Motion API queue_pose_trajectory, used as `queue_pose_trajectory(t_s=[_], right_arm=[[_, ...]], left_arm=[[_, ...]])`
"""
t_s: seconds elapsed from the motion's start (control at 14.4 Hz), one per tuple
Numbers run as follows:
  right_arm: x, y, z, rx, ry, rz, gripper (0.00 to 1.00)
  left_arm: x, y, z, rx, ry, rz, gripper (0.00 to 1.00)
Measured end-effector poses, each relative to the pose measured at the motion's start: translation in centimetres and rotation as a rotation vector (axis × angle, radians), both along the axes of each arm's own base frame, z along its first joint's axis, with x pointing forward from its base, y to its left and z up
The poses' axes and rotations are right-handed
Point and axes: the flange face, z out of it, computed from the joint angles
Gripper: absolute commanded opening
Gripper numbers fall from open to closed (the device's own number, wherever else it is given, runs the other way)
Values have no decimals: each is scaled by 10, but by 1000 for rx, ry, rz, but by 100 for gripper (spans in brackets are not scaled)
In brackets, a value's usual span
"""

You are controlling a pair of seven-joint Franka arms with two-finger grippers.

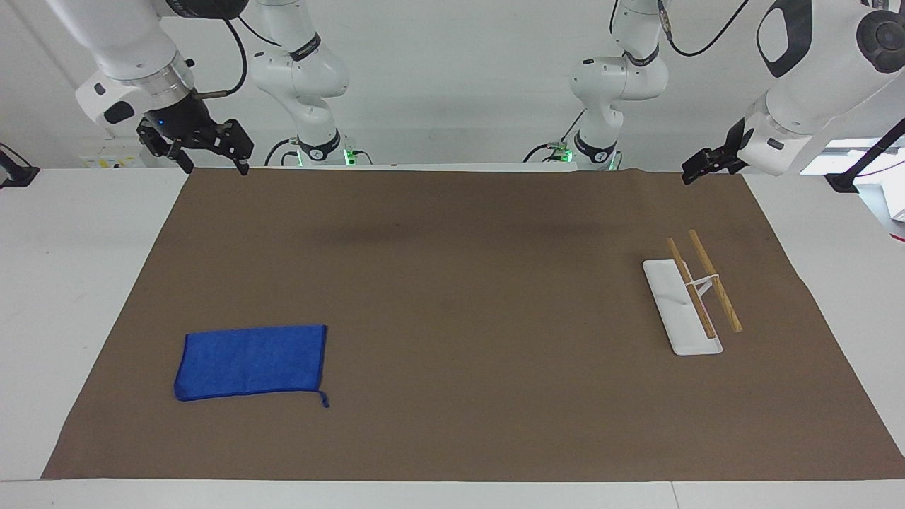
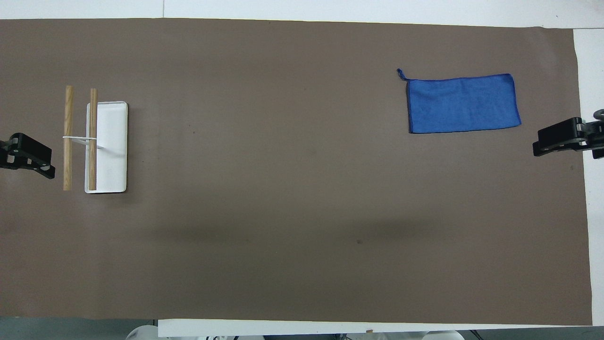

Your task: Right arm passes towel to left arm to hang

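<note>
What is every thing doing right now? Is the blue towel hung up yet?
towel: lying flat on the mat, not hung, nothing touching it.
rack: standing on its white base, both wooden bars bare.
right gripper: open, empty, up in the air, waiting.
left gripper: open, empty, up in the air, waiting.
mat: spread flat over the table.

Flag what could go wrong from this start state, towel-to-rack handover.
1. The blue towel lies flat on the brown mat; the open right gripper may pinch mat along with cloth.
2. The towel rack has two thin wooden bars on a narrow white base; the open left gripper, waiting above the mat's short edge, could tip it when draping.
</note>
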Motion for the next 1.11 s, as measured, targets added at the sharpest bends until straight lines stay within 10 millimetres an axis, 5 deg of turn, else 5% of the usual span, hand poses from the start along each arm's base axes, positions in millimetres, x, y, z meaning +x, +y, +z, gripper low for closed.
queue_pose_trajectory(t_s=[0.21,0.35,0.76,0.97,1.11], right_arm=[[11,1,-1,2,-74,63,100],[26,0,-22,2,-103,71,100],[117,-11,-179,22,-126,62,100],[144,-17,-249,-20,-136,89,100],[149,-20,-275,-27,-147,102,100]], left_arm=[[0,0,0,0,0,0,100],[0,0,0,0,0,0,100],[0,0,0,0,0,0,100],[0,0,0,0,0,0,100],[0,0,0,0,0,0,100]])
